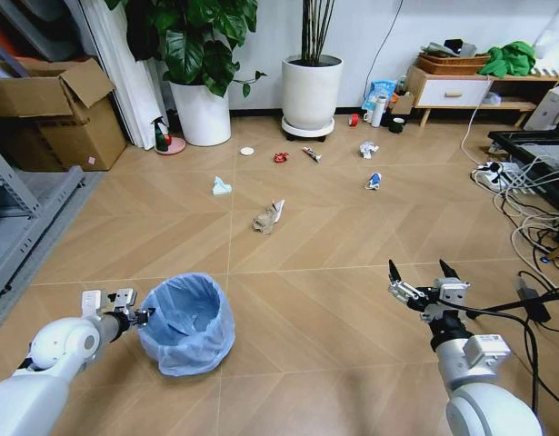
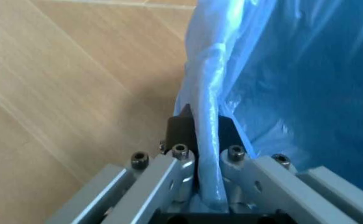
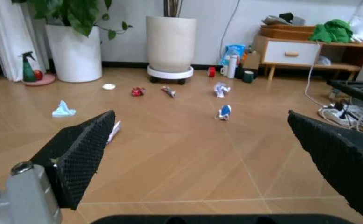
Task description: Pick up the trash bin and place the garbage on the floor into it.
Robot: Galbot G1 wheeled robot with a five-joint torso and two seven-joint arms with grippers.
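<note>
The trash bin (image 1: 187, 324), lined in pale blue, sits low on the robot's left. The left claw (image 1: 141, 317) is clamped on its rim. Garbage (image 1: 268, 218) lies scattered across the floor (image 1: 315, 300), well ahead. The right claw (image 1: 424, 273) hangs wide open, holding nothing. Apparently no litter is binned yet.

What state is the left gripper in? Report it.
Shut on the trash bin: the left gripper pinches the rim and blue liner between its fingers.

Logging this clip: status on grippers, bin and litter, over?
Left gripper shut on trash bin rim. Right gripper open, empty, above floor. Garbage scattered ahead, none binned. Path clear.
</note>
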